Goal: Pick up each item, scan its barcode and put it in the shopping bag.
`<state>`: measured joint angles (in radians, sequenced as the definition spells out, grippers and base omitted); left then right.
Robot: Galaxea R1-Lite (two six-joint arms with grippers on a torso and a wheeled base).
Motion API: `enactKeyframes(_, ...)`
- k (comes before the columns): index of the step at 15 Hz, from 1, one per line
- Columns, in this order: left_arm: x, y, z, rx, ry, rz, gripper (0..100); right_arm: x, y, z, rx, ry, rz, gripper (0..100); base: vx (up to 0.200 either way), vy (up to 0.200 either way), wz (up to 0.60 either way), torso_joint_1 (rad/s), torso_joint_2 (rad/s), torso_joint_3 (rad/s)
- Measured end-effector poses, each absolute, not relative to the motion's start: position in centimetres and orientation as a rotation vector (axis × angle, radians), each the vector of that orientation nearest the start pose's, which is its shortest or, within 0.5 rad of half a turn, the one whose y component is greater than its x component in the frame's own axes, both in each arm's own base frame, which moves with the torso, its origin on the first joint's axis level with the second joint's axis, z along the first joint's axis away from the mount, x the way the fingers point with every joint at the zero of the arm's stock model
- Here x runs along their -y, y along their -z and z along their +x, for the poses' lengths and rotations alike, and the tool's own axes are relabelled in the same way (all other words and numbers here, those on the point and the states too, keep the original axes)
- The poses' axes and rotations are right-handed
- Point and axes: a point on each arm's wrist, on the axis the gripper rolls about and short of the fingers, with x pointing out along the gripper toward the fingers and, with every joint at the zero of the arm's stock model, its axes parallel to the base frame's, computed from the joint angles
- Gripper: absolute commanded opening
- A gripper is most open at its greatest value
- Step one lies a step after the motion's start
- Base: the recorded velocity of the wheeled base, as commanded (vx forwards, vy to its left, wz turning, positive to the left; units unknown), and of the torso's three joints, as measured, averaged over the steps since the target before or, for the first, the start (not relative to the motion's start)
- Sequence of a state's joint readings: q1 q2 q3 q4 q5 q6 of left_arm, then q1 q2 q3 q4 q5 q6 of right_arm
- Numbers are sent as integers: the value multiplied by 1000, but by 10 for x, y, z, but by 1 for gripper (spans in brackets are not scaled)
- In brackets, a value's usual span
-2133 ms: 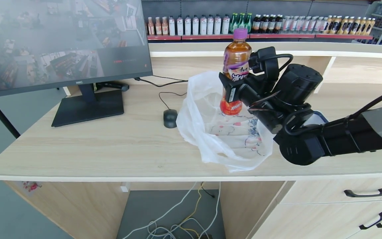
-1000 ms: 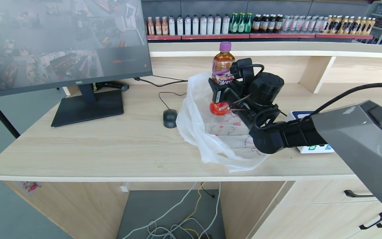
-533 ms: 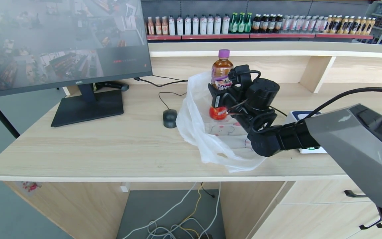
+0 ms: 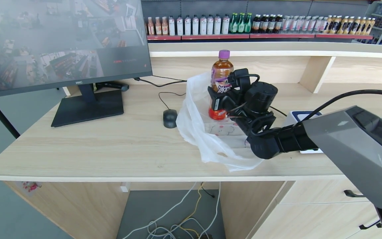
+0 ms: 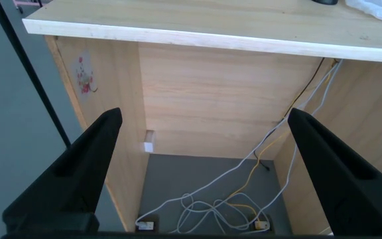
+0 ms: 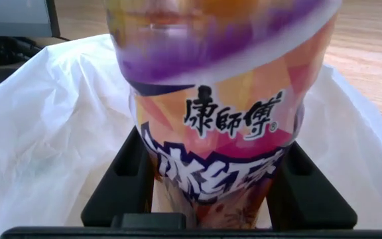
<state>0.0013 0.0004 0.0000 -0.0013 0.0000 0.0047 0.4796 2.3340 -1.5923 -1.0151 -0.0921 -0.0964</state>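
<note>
Here, the right end effector (image 4: 218, 99) clamps the upright purple-capped orange plastic bottle (image 4: 222, 71), its base in the mouth of the white plastic shopping bag (image 4: 194, 129) on the wooden desk (image 4: 111, 146). The left end effector (image 5: 204, 169) hangs spread apart at about desk level.

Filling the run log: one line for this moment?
right tool: shut on bottle | bottle: upright at shopping bag opening | left tool: open
</note>
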Motion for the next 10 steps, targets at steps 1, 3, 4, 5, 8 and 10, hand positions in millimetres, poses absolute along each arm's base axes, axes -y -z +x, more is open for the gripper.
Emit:
enactKeyframes(1, 0, -76, -23, 1, -2, 5, 100, -223, -182, 432, 280, -373, -18, 0, 0, 0, 0, 0, 0, 0)
enactKeyframes(3, 0, -76, -23, 1, -2, 4, 100, -222, -181, 432, 277, -372, -19, 0, 0, 0, 0, 0, 0, 0)
enactKeyframes(4, 0, -76, -23, 1, -1, 5, 100, -222, -179, 432, 271, -372, -20, 0, 0, 0, 0, 0, 0, 0)
enactKeyframes(5, 0, -76, -23, 1, -1, 5, 100, -222, -176, 431, 260, -373, -23, 0, 0, 0, 0, 0, 0, 0)
enactKeyframes(8, 0, -76, -23, 1, -1, 5, 100, -223, -167, 428, 228, -376, -33, 0, 0, 0, 0, 0, 0, 0)
enactKeyframes(10, 0, -76, -23, 1, -1, 5, 100, -222, -167, 426, 221, -378, -34, 0, 0, 0, 0, 0, 0, 0)
